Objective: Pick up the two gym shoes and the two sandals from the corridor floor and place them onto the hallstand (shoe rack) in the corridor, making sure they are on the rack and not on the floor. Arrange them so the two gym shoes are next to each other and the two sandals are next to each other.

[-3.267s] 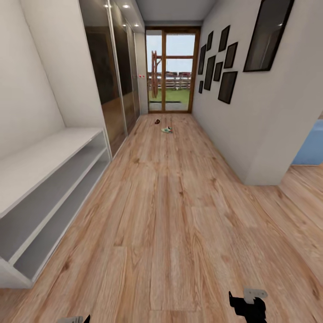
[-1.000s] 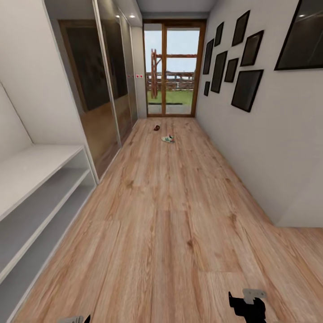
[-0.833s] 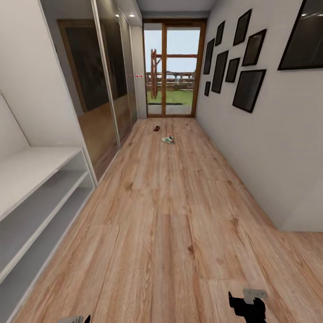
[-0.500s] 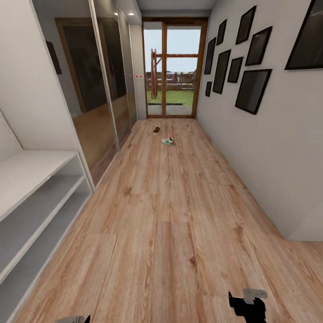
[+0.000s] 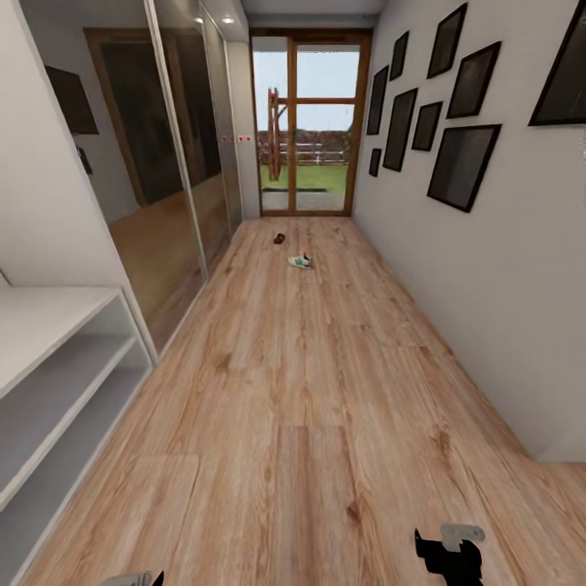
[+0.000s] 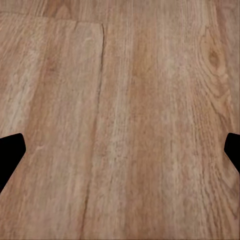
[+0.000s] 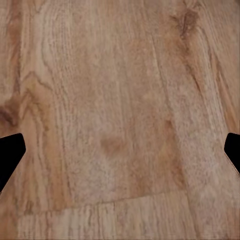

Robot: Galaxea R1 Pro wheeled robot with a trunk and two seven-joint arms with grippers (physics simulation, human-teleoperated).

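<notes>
At your far left in the head view stands the hallstand [image 5: 49,358], its white top and two open shelf levels running along the wall with the long side following the corridor. Beyond it, mirrored sliding panels [image 5: 175,155] line the same wall. Low at the frame's edge, a sliver of your left gripper [image 5: 134,579] peeks in; in the left wrist view the left gripper [image 6: 120,150] has its two dark fingertips spread wide at opposite edges, with only corridor floor [image 6: 125,110] between them.

Down the middle, the planks of the floor run lengthwise toward a glazed wooden door [image 5: 308,122] at the far end. Well ahead of you, on the floor short of that door, you can count two items: one dark brown sandal [image 5: 279,238], too small to tell which way it points, and just right of it and nearer, one gym shoe [image 5: 301,262], white with green, its long axis lying roughly across the corridor; toe and heel cannot be told apart at this range.

On the right wall hang nine dark picture frames [image 5: 464,167]. Bottom right, your right gripper [image 5: 449,553] hangs over bare planks; in the right wrist view the right gripper [image 7: 120,150] has its tips equally wide apart, holding nothing.
</notes>
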